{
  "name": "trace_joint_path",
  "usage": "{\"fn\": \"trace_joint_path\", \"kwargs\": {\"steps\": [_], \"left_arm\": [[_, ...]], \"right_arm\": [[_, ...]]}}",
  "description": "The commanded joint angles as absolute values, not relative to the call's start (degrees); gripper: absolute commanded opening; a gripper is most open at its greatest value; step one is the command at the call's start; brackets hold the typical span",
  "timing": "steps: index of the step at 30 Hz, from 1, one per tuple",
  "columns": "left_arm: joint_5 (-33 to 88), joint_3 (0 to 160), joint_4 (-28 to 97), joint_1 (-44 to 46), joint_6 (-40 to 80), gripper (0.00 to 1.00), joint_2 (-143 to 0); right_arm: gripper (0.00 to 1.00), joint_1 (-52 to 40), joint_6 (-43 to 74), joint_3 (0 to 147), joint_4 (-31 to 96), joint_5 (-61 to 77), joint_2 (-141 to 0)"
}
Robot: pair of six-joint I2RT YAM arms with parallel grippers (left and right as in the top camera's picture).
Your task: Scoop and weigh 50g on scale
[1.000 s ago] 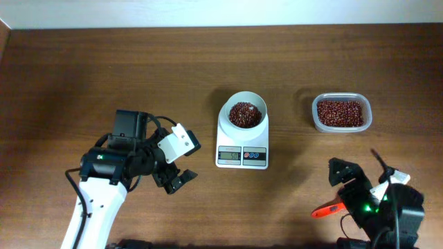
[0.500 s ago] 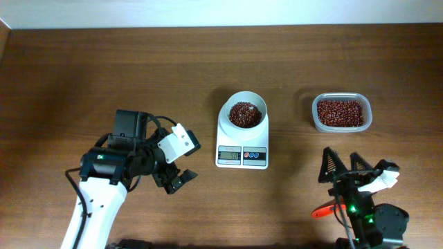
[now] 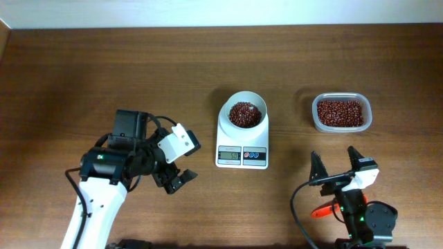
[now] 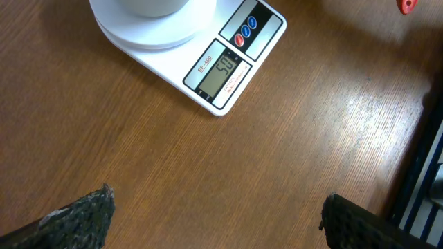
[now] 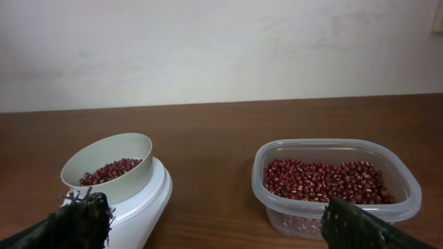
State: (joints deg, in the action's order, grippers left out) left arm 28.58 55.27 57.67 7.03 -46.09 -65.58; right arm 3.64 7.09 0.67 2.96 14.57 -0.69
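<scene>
The white scale (image 3: 242,142) stands mid-table, and its white bowl (image 3: 244,113) holds red-brown beans. In the left wrist view the display (image 4: 220,72) shows digits that look like 50, beside a red and a blue button. My left gripper (image 3: 177,180) hovers open to the left of the scale and holds nothing; the left gripper (image 4: 216,199) has bare wood between its fingers. My right gripper (image 3: 335,164) is open and empty at the front right, facing the bowl (image 5: 111,166) and the bean tub (image 5: 336,183). An orange scoop (image 3: 325,209) lies on the table by the right arm.
A clear tub (image 3: 340,113) of red-brown beans sits to the right of the scale. A pale wall runs along the table's far edge (image 5: 221,100). An orange tip (image 4: 408,5) shows at the top right of the left wrist view.
My right arm has swung left and turned, so its open fingers now point toward the far side. The orange scoop stays on the table. The left arm has not moved.
</scene>
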Motion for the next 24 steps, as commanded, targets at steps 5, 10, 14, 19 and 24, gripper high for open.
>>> {"fn": "trace_joint_path", "kwargs": {"steps": [5, 10, 14, 19, 24], "left_arm": [[29.54, 55.11, 57.71, 6.74, -46.81, 0.99, -65.52], [29.54, 55.11, 57.71, 6.74, -46.83, 0.99, -65.54], [29.54, 55.11, 57.71, 6.74, -46.81, 0.99, -65.52], [29.54, 55.11, 57.71, 6.74, -46.81, 0.99, -65.52], [29.54, 55.11, 57.71, 6.74, -46.81, 0.99, -65.52]], "right_arm": [[0.99, 3.29, 6.17, 0.32, 3.6, 14.09, -0.19], [0.99, 3.27, 6.17, 0.32, 3.62, 13.39, -0.19], [0.99, 3.29, 6.17, 0.32, 3.62, 13.21, -0.19], [0.99, 3.29, 6.17, 0.32, 3.51, 13.21, -0.19], [0.99, 3.29, 6.2, 0.32, 3.42, 13.23, -0.19]]}}
